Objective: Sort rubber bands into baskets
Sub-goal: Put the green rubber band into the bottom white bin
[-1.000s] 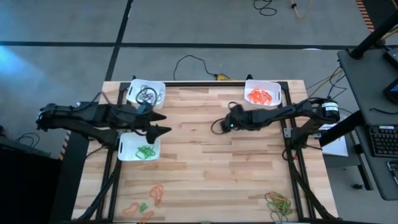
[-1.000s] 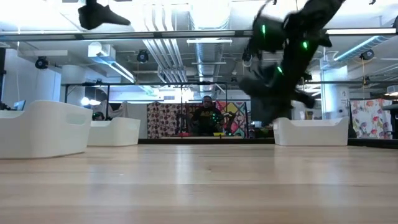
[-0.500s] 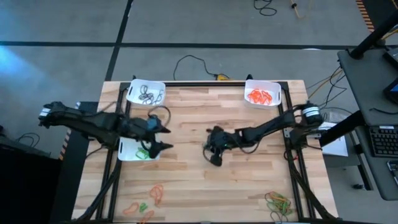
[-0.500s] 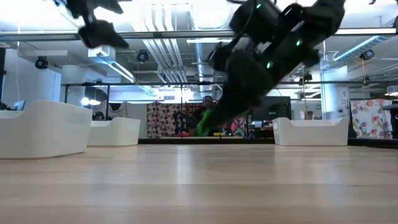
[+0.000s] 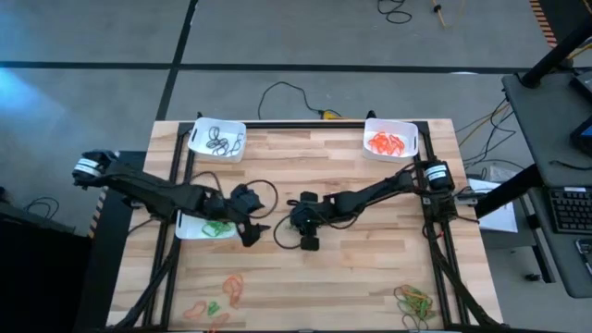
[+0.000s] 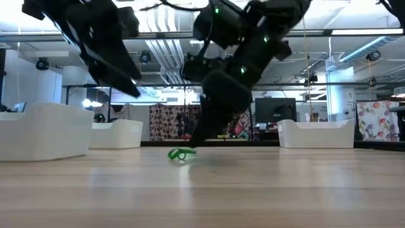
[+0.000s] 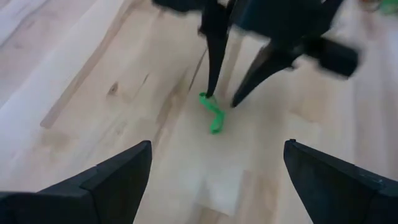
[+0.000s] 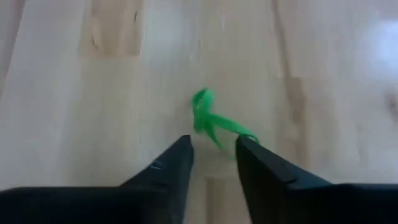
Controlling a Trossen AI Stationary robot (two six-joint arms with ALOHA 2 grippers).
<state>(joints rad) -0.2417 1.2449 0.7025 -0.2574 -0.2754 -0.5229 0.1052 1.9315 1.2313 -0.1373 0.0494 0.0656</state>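
The tabletop (image 5: 370,250) carries three white baskets: one with dark bands (image 5: 217,138), one with orange bands (image 5: 390,137), one with green bands (image 5: 205,223). The right end effector (image 5: 308,240) stands tip-down at mid-table, its fingers parted a little and grasping nothing; the green rubber band (image 6: 180,154) lies loose on the wood at its fingertips. The left end effector (image 5: 252,234) hovers just beside, spread wide and empty. To regrasp well, the tips should straddle the crumpled loop, press onto the wood, then close fully before lifting toward the green-band basket

Robotics lab, exposed ceiling ducts (image 6: 166,47) (monitors (image 6: 273,107) behind)
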